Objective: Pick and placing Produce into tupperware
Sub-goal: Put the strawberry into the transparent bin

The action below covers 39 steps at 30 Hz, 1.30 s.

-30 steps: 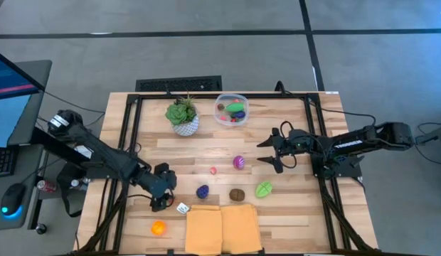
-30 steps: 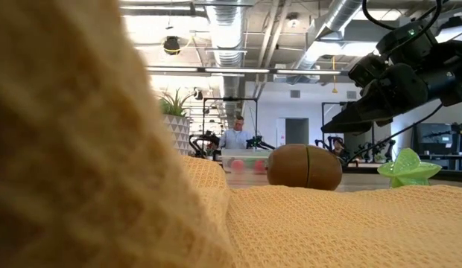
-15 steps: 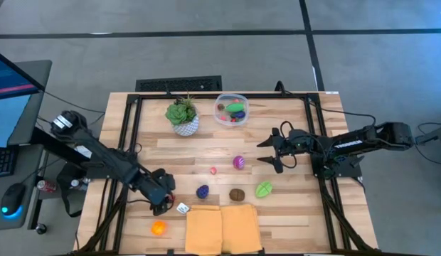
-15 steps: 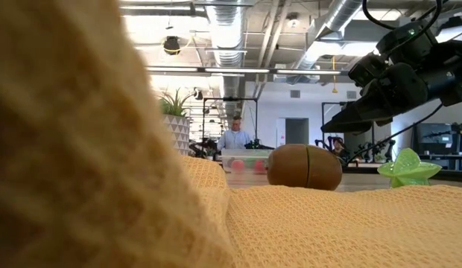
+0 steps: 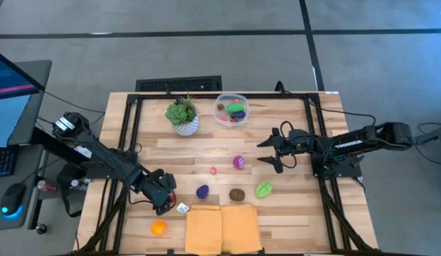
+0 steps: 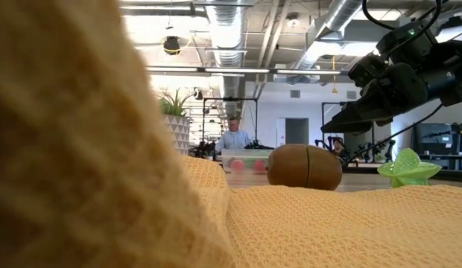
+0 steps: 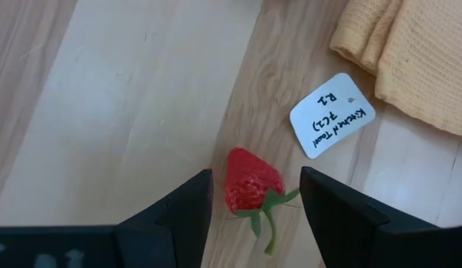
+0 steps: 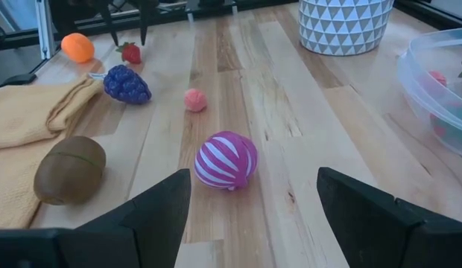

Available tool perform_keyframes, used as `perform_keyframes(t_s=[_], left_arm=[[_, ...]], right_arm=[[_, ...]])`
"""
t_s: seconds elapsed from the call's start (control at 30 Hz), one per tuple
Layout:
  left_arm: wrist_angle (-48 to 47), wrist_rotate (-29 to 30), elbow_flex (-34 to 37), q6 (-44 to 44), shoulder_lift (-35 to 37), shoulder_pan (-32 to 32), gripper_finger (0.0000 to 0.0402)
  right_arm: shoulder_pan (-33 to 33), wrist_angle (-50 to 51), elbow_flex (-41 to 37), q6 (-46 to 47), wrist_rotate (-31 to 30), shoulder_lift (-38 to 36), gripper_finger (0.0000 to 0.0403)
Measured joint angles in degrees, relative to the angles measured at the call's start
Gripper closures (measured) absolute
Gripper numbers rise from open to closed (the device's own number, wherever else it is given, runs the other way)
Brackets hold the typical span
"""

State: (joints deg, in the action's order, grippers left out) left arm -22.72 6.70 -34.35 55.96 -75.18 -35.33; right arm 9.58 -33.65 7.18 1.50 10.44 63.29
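Left wrist view: left claw [image 7: 255,195] fingers stand apart around the strawberry [image 7: 252,182] on the table, not touching it.

The table [image 5: 291,213] is pale wood in light and darker planks, and on it lie a yellow-orange knitted towel [image 5: 222,229], a white tag [image 7: 332,115] with dark handwriting, and a white pot [image 8: 343,24] patterned with grey triangles under a green plant [image 5: 181,111]. The small pieces run through many colours — a red strawberry [image 7: 252,181] with a green stalk, an orange ball [image 5: 158,227], dark blue-purple grapes [image 8: 127,84], a small pink ball [image 8: 194,99], a ball striped magenta and white [image 8: 225,160], a brown kiwi [image 8: 69,169] and a light green star-shaped piece [image 6: 410,167]. The clear container [image 5: 232,109] shows red, pink and green inside — and both arms are dark.
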Motion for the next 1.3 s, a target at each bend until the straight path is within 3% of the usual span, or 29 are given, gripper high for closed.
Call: perform_keyframes(t_s=[0.4, 1.3], left_arm=[[0.5, 0.0, 0.0, -0.5, 0.0, 0.0, 0.0168], [0.8, -0.3, 0.0, -3.8, -1.1, -1.1, 0.0168]], right_arm=[[0.0, 0.0, 0.0, 0.0, 0.0, 0.0, 0.0088], [0.0, 0.0, 0.0, 0.0, 0.0, 0.0, 0.0088]])
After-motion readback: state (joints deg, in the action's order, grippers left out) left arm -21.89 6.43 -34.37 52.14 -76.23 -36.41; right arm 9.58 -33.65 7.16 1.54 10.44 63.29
